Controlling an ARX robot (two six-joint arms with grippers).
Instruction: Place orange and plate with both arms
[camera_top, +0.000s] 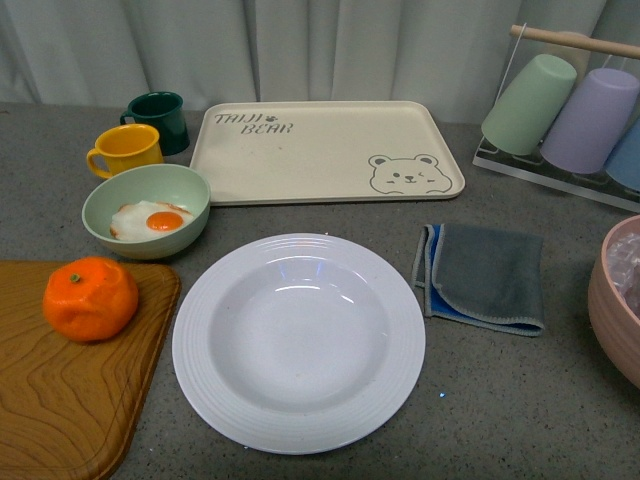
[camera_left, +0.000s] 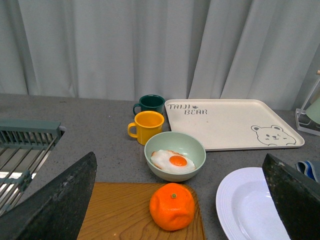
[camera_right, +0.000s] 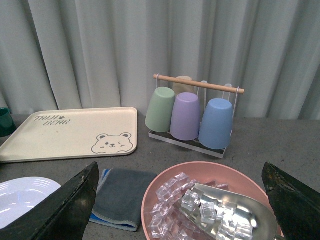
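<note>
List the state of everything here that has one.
orange: on the wooden board, ungripped
plate: empty
pale green bowl: holds a fried egg
bear tray: empty
pink bowl: filled with ice cubes, metal scoop in it
rack cups: upside down
grey cloth: folded
left gripper: open
right gripper: open

A white deep plate (camera_top: 298, 342) with a ridged rim lies empty at the middle of the grey tabletop (camera_top: 500, 400). To its left, an orange (camera_top: 90, 298) sits on a wooden cutting board (camera_top: 70, 400). Behind the board, a pale green bowl (camera_top: 150, 245) holds a fried egg (camera_top: 152, 220), with a yellow mug (camera_top: 125, 150) and a dark green mug (camera_top: 160, 120) further back. A beige bear tray (camera_top: 320, 155) lies behind the plate. A folded grey cloth (camera_top: 482, 277) lies right of the plate, near a pink bowl (camera_top: 612, 310) cut off by the right edge. Upturned green (camera_top: 528, 103), purple (camera_top: 595, 120) and blue (camera_top: 628, 155) cups lean on a rack at the far right.
</note>
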